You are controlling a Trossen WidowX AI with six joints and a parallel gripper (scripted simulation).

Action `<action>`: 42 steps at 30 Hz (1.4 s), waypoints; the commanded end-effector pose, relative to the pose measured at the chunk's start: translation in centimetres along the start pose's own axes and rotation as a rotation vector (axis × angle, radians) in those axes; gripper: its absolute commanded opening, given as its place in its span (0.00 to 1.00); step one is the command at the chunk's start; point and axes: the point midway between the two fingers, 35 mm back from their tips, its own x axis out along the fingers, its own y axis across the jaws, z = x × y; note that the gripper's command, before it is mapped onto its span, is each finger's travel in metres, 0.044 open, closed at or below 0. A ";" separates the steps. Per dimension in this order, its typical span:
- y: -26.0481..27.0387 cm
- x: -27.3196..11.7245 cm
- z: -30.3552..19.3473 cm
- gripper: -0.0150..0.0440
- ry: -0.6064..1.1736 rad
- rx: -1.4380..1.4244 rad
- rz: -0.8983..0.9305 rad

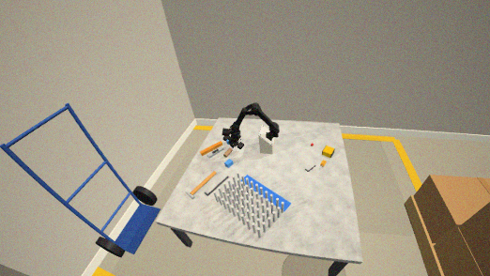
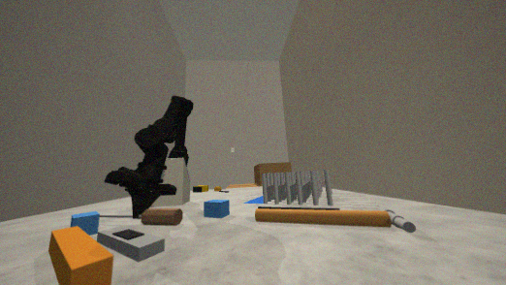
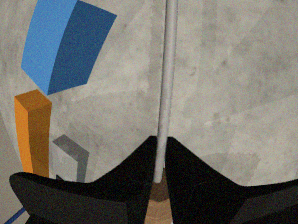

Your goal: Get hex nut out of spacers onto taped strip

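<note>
My gripper (image 1: 240, 145) (image 2: 138, 212) (image 3: 160, 143) is shut on a tool with a brown handle (image 1: 228, 152) (image 2: 162, 216) (image 3: 159, 210) and a thin grey rod (image 2: 116, 216) (image 3: 169, 65). The fingers pinch it where rod meets handle, low over the table; whether it touches the table I cannot tell. The rod runs away from my hand; its far end is out of the wrist view. The grey spacers (image 1: 259, 230) (image 2: 329, 189) stand upright in rows, well away from my hand. The blue taped strip (image 1: 289, 205) (image 2: 254, 200) lies along their arm-side edge. The hex nut cannot be made out.
Near my hand lie an orange block (image 1: 211, 148) (image 2: 79, 257) (image 3: 37, 132), a grey block (image 2: 145, 247) and a blue block (image 2: 84, 223) (image 3: 37, 45). A blue cube (image 1: 228, 163) (image 2: 216, 208), a hammer (image 1: 204, 183) (image 2: 322, 217) and a dark bar (image 1: 217, 186) lie toward the spacers.
</note>
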 end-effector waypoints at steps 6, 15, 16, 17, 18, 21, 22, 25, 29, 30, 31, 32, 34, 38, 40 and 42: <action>-0.5 0.4 0.1 0.25 0.000 -0.002 0.005; -0.5 0.4 0.1 0.25 0.003 -0.006 0.022; -0.5 0.4 0.1 0.25 0.003 -0.007 0.024; -0.5 0.4 0.1 0.25 0.003 -0.007 0.026; -0.5 0.4 0.1 0.25 0.004 -0.007 0.028; -0.5 0.4 0.1 0.25 0.005 -0.009 0.033; -0.5 0.4 0.1 0.25 0.005 -0.009 0.035; -0.5 0.4 0.1 0.25 0.006 -0.010 0.040; -0.5 0.4 0.1 0.25 0.007 -0.012 0.048; -0.5 0.4 0.1 0.25 0.008 -0.012 0.050; -0.5 0.4 0.1 0.25 0.008 -0.013 0.052; -0.5 0.4 0.1 0.25 0.009 -0.013 0.054; -0.5 0.4 0.1 0.25 0.009 -0.014 0.058; -0.5 0.4 0.1 0.25 0.011 -0.015 0.066; 0.0 0.2 -0.1 0.34 0.011 -0.016 0.069; 0.0 0.2 -0.1 0.43 0.011 -0.016 0.069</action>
